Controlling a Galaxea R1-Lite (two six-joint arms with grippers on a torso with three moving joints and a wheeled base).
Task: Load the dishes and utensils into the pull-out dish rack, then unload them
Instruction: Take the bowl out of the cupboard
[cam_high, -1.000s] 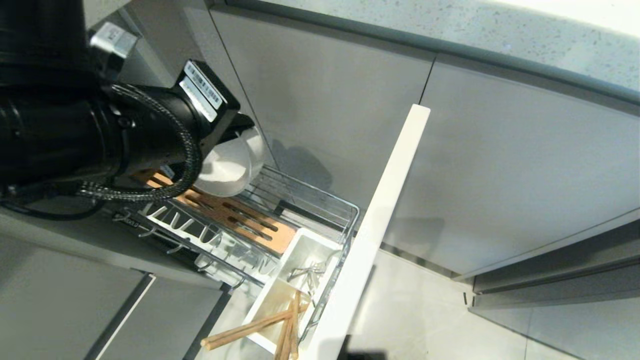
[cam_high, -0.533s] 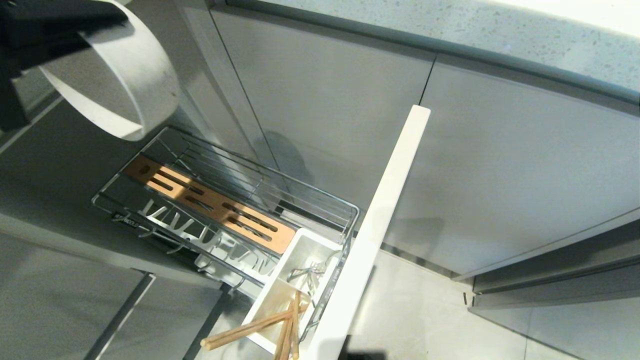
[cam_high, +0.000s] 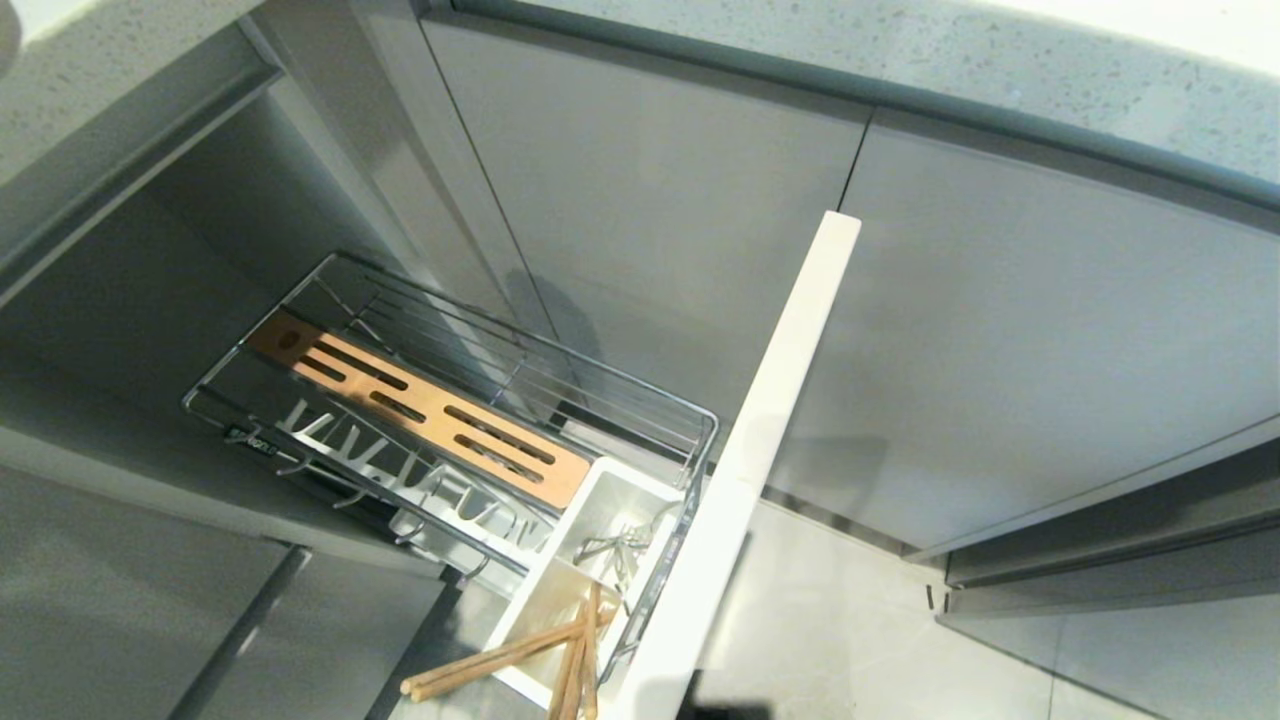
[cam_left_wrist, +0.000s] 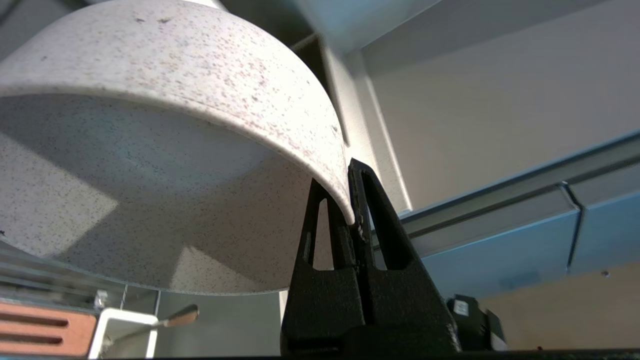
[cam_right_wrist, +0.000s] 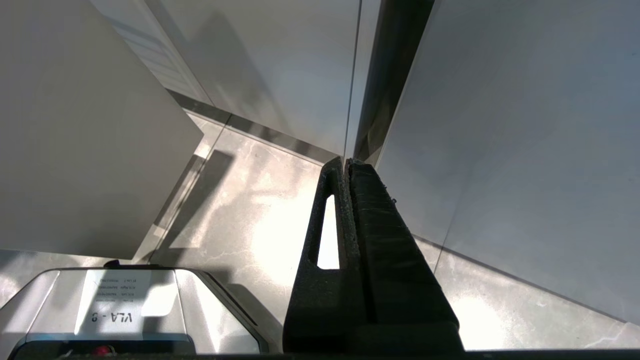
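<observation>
The pull-out dish rack (cam_high: 712, 418) stands drawn out from the cabinet, its orange-brown slotted board (cam_high: 430, 410) bare. Its white utensil tub (cam_high: 640, 474) holds the wooden chopsticks (cam_high: 500, 657) and the silver spoon (cam_high: 615, 545). My left gripper (cam_left_wrist: 340, 190) is outside the head view. It is shut on the rim of a white speckled bowl (cam_left_wrist: 165, 150), held up in the air above the rack. The board (cam_left_wrist: 40, 332) and the spoon handle (cam_left_wrist: 167, 319) show far below it. My right gripper (cam_right_wrist: 346, 165) is shut and empty, parked low over the floor.
The rack's pale front panel (cam_high: 770, 430) juts out across the middle. Grey cabinet doors (cam_high: 1000, 350) run behind it under a speckled countertop (cam_high: 900, 50). Light floor tiles (cam_high: 850, 640) lie beside the rack. The robot's base (cam_right_wrist: 115, 310) sits under the right gripper.
The left arm has lifted the bowl off the rack, up and to the upper left, out of the head view. The rack's board is uncovered. The right arm has not moved.
</observation>
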